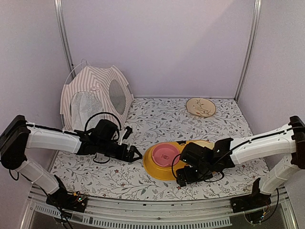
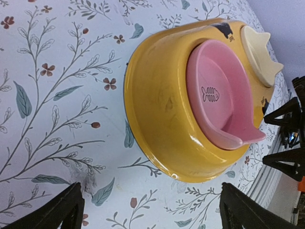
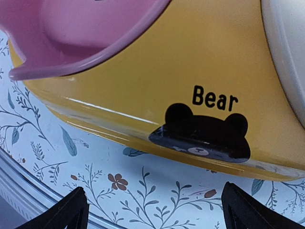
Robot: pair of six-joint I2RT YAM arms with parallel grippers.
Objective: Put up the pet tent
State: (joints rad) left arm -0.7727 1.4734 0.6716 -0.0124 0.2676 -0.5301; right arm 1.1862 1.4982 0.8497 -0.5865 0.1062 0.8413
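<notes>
The pet tent, pink-and-white striped with a round dark mesh window and a white sheer door, stands upright at the back left corner. It shows only in the top view. My left gripper is open in front of the tent, its fingertips just left of a yellow bowl. In the left wrist view the left gripper holds nothing, with only tablecloth between its fingers. My right gripper is open at the bowl's near right side. In its own view the right gripper is also empty.
The yellow bowl, marked "Bear", holds a pink bowl and a cream dish. A cream plate lies at the back right. The table's near metal edge runs close in front of my right gripper.
</notes>
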